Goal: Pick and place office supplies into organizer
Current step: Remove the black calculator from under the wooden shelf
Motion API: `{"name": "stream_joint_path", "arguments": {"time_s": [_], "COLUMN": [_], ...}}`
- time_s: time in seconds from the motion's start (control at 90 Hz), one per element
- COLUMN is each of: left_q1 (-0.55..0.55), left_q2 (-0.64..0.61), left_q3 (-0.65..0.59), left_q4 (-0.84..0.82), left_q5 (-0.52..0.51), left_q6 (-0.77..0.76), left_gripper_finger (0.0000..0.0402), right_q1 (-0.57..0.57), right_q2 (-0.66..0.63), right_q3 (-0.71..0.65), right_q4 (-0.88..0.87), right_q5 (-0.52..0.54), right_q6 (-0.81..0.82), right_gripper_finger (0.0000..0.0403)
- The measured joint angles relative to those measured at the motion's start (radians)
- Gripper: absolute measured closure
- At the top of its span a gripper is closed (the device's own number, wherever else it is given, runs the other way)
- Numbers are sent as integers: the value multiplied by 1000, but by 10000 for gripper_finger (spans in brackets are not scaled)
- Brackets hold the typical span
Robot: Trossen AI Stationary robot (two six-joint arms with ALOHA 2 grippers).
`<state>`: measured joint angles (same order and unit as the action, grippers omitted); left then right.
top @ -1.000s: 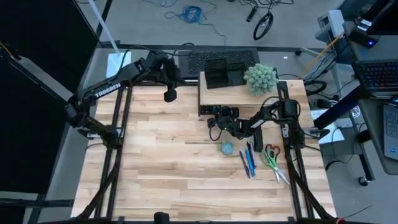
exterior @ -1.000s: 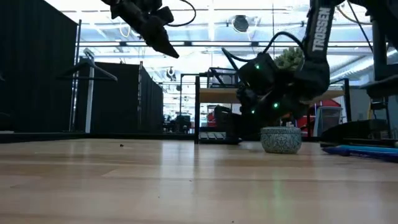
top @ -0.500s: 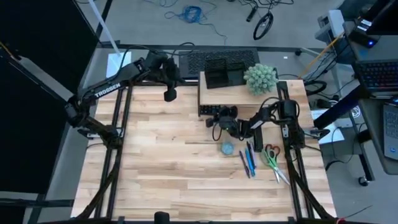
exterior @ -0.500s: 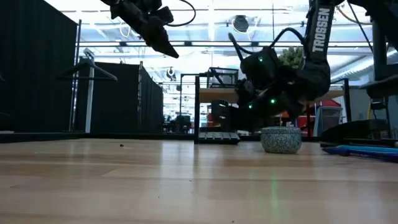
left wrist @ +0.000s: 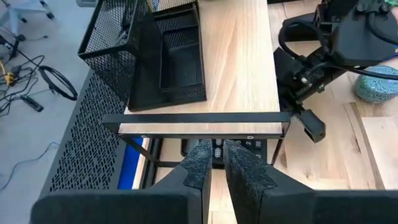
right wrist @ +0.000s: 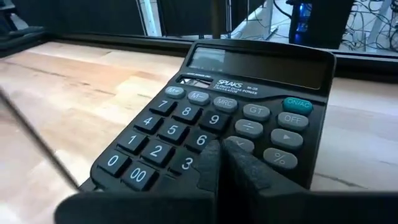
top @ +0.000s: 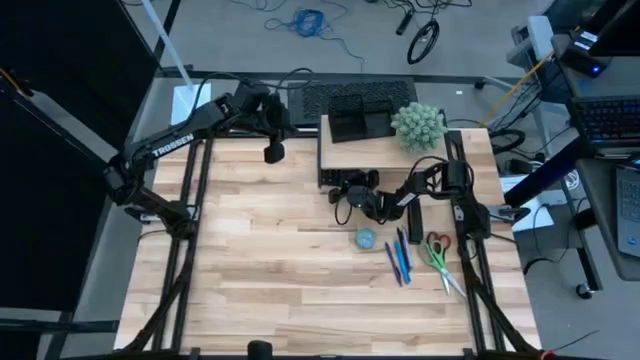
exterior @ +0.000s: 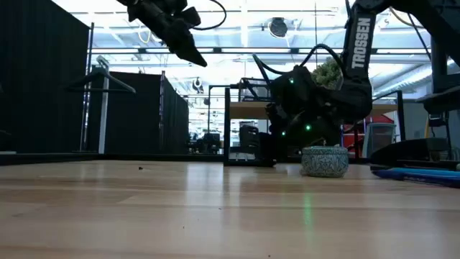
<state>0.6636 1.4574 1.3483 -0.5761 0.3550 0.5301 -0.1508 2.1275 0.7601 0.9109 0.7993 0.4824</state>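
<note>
The pale butcher-block wooden table (top: pixel 270 250) looks smooth with a soft sheen. The black wire-mesh metal organizer (left wrist: pixel 152 53) looks matt; the black plastic calculator (right wrist: pixel 217 134) semi-glossy.

Right gripper (top: pixel 343 197) low, fingers together — left gripper (top: pixel 271 153) raised, fingers together.

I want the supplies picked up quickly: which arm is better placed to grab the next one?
Right. Its pincer hangs low beside the blue-grey round pot and pens. The left pincer hovers raised near the table's far edge, well away from them.
</note>
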Motion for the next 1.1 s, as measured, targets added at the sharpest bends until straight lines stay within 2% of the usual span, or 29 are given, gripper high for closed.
{"name": "stream_joint_path", "arguments": {"time_s": [0.467,0.667,0.756,0.989,1.1], "left_q1": [0,-1,-1,-3,-5], "left_q2": [0,0,0,0,0], "left_q3": [0,0,0,0,0], "left_q4": [1,1,1,0,0], "left_q5": [0,0,0,0,0], "left_q6": [-1,-1,-1,-2,-21], "left_gripper_finger": [368,368,368,368,368], "right_q1": [118,149,169,211,235], "right_q2": [-151,-218,-226,-231,-230], "right_q3": [-3,-3,-3,0,0], "right_q4": [-341,-533,-553,-516,-463], "right_q5": [-89,-80,-82,-277,-404], "right_q6": [8,79,88,53,3], "right_gripper_finger": [403,403,403,403,403]}}
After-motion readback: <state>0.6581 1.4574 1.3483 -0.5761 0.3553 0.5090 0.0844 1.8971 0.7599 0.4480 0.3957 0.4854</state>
